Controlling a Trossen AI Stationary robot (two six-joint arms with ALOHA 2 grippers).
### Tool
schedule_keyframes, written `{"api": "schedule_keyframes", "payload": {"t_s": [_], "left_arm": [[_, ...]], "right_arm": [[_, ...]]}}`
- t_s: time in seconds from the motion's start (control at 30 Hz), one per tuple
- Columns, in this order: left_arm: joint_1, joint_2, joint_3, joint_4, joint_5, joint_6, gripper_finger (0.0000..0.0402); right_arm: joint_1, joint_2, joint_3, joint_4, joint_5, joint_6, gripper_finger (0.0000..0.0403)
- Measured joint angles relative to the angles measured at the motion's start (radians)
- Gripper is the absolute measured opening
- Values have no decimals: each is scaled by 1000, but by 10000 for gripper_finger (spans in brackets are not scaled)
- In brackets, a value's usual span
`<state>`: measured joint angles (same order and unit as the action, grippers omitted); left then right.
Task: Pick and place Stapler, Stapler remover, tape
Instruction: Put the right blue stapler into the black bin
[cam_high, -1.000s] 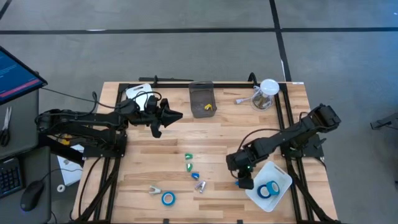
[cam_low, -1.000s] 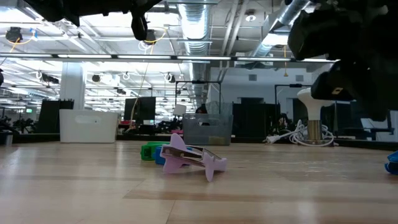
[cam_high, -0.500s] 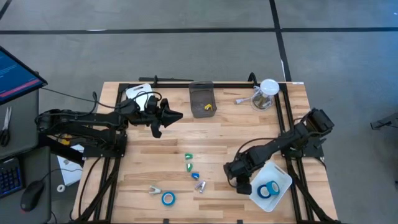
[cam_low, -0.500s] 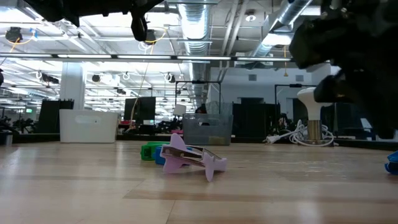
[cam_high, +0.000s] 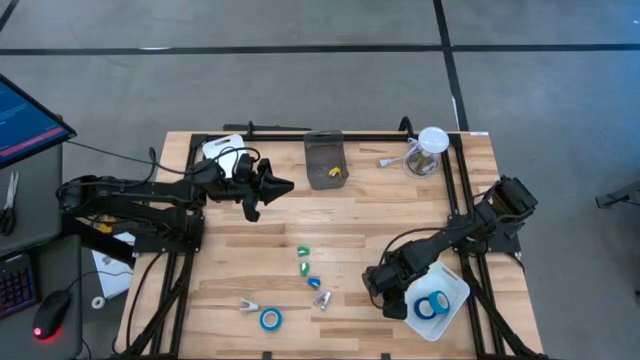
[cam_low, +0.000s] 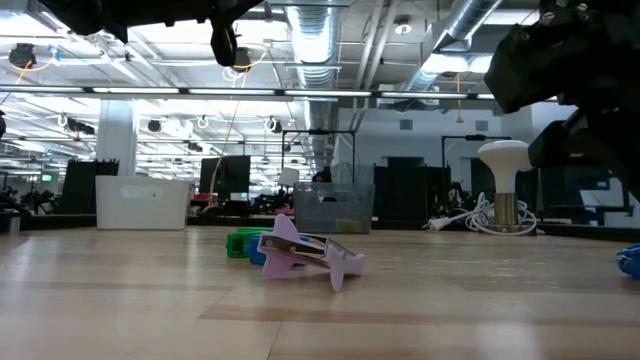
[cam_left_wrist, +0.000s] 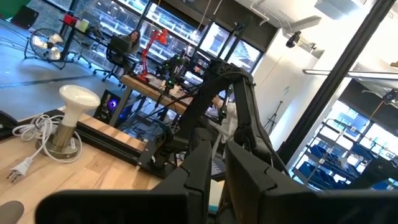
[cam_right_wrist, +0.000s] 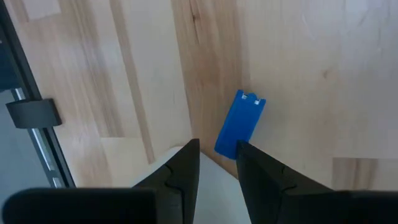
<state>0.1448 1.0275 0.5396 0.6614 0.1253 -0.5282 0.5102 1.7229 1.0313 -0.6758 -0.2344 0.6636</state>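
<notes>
Two blue rolls of tape lie inside the white tray, while a third roll sits on the desk well away from the tray on its left-arm side. The right gripper hangs just beside the tray's near corner, jaws slightly spread and empty over a small blue block lying close to that corner. The left gripper waits far from the tray with jaws almost pressed together on nothing. Going down here, one finger could catch the tray's rim, tipping it and spilling the rolls, or shove the block aside.
</notes>
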Motion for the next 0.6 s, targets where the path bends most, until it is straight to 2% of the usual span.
{"api": "schedule_keyframes", "payload": {"t_s": [0.3, 0.6], "left_arm": [[0, 0, 0, 0, 0, 0, 39], [0, 0, 0, 0, 0, 0, 39]], "right_arm": [[-37, 0, 0, -26, 41, 0, 98], [-56, 0, 0, -29, -1, 44, 98]]}}
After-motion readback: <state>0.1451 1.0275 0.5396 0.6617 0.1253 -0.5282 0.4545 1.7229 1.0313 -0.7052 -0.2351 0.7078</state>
